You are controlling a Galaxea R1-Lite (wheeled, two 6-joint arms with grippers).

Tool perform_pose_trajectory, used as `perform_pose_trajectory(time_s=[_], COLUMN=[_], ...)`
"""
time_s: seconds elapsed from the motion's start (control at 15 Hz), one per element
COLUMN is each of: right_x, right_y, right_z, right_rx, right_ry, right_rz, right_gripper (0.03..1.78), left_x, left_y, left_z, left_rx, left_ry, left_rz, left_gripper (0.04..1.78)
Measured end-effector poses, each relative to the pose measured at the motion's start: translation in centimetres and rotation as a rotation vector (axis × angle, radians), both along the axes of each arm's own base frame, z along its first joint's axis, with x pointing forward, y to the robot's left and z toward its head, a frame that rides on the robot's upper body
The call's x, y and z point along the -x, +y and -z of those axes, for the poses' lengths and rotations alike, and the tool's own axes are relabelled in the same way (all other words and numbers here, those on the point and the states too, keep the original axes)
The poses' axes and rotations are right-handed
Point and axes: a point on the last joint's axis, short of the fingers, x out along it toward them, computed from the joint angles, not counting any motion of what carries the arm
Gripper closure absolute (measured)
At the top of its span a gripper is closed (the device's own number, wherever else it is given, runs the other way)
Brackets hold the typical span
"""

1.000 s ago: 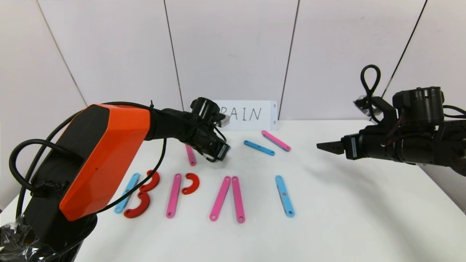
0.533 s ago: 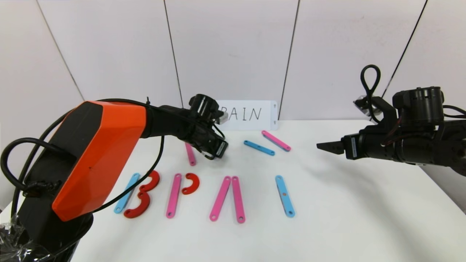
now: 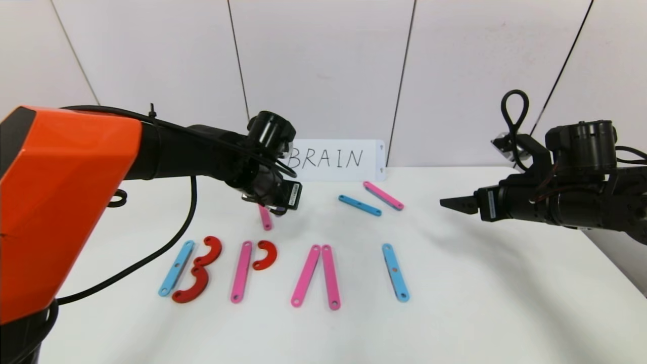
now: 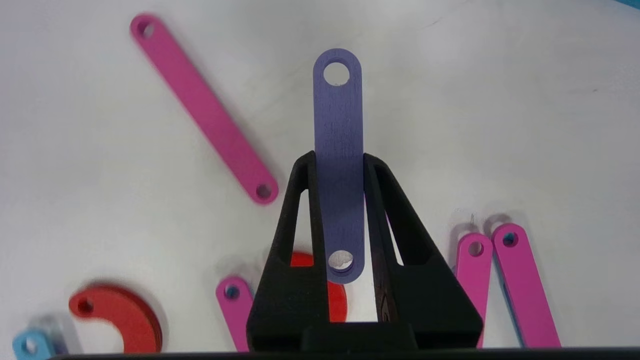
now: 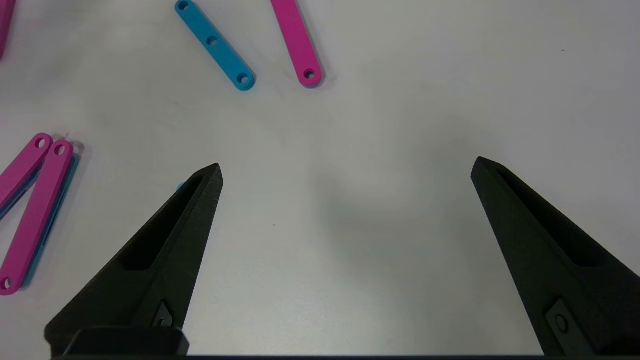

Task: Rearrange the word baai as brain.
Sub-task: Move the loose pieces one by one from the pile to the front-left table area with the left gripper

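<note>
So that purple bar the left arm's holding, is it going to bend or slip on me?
The purple bar probably stays stiff: it juts straight beyond the left gripper without sagging. It looks thin and flat, so likely light. Pinched only by its narrow edges, it might pivot or slip.

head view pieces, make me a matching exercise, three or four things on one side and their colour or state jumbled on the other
Things:
1. left gripper
2. right gripper
3. letter I
4. card

States:
a. white, stands against the wall, reads BRAIN
b. jaws shut on a purple bar
c. one blue bar flat on the table
d. jaws open, holding nothing, above the table

Pairs: 1-b, 2-d, 3-c, 4-a
</note>
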Motion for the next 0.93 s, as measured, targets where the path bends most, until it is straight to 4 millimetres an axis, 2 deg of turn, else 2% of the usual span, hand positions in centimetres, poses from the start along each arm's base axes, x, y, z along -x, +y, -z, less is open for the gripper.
perform_pose_trajectory(time_s=[0.4,0.6,0.93], right_x=[-0.1,-0.1,-0.2], right_y=[0.0,0.0,0.1], right_z=[0.2,0.3,0.5], right_rx=[0.000,0.001,0.003], right_ry=[0.005,0.009,0.016], right_rz=[-0.001,-0.001,-0.004], right_gripper=[0.07,0.07,0.07], left_x=[5.3,7.1,9.6], left_y=[-1.0,-1.3,-2.0], left_z=[-0.6,-1.1,-0.1], left_rx=[0.022,0.099,0.177], left_ry=[0.103,0.147,0.191], left_rz=[-0.411,-0.521,-0.617], left_gripper=[1.54,1.54,1.54])
